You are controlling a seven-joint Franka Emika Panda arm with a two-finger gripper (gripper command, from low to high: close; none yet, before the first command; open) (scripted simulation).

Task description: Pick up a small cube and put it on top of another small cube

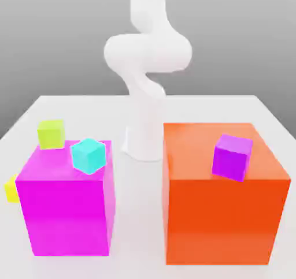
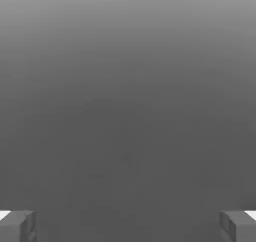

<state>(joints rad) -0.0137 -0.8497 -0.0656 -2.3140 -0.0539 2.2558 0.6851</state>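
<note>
Beside the magenta block [image 1: 66, 205], at the exterior view's left, peeks the small yellow cube [image 1: 10, 188]. Gripper [image 2: 128, 226] fingers [image 2: 17, 226] stand wide apart; nothing sits between them.

**Plain white arm, grey fingertips**

The arm [image 1: 147, 58] is smooth, glossy white throughout, built of rounded, bulbous links on a cylindrical base [image 1: 143, 145]. The gripper [image 2: 128, 226] has blocky grey fingertips [image 2: 17, 226] with white upper edges.

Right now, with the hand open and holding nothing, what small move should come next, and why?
Probably bring the hand down toward the small yellow cube, which sits half hidden beside the magenta block at the exterior view's left. The fingers stand wide apart with nothing between them, so no cube is held yet.
</note>
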